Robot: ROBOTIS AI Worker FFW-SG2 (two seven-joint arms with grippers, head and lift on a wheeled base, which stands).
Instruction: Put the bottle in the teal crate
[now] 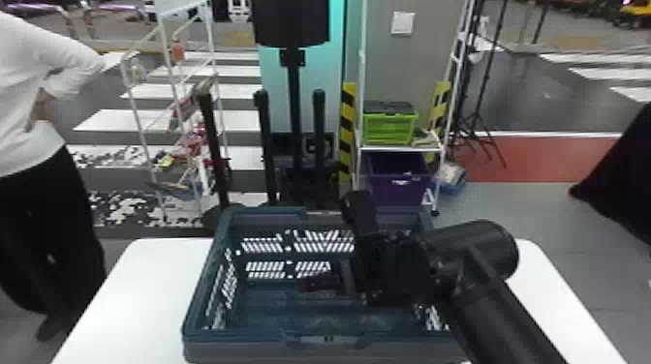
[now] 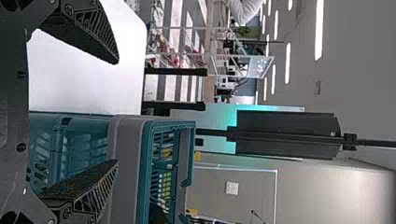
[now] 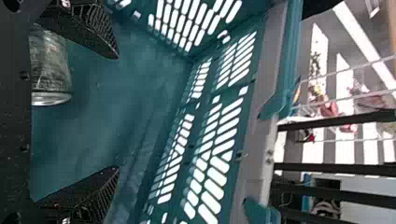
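Looks like hard, smooth plastic on the teal crate (image 1: pixel 242 336), with a dull shine inside and a flat, dull look on the grey band (image 2: pixel 125 172). Looks see-through and shiny on the bottle (image 3: pixel 50 65), glass or plastic too hard to tell. Feels smooth to the eye on the white counter (image 1: pixel 145 280). Looks rough and bumpy on the black fingers (image 3: pixel 95 30), but smooth and a bit shiny on the black arm (image 1: pixel 508 314). Looks like soft, dull cloth on the dark drape (image 1: pixel 625 179).

Strip lights (image 2: pixel 319 30) blaze overhead, the white table (image 1: pixel 155 271) gleams, and look, bright slots (image 3: pixel 216 184) pierce the teal crate (image 1: pixel 232 340), its inside dimmer!
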